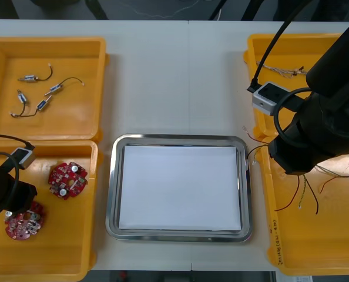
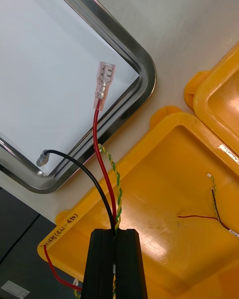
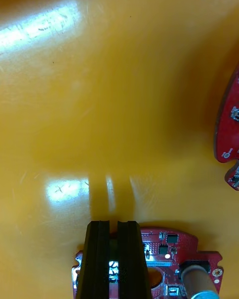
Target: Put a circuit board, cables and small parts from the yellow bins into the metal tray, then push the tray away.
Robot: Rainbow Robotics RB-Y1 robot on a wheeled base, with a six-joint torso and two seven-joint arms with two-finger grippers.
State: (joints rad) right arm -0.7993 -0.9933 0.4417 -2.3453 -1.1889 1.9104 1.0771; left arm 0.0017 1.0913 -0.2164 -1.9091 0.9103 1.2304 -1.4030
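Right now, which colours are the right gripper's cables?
Red, black, yellow-green cables in right gripper; right wrist view.

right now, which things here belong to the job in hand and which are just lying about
In hand:
right claw, shut on red, black and twisted cables
left claw, shut on a circuit board
metal tray, white inside
small metal parts, far left bin

Lying about:
second circuit board
loose cable, near right bin

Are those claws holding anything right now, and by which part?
The right gripper pinches three cables, red, black and twisted yellow, partway along. The left gripper seems to pinch a red circuit board at its rim.
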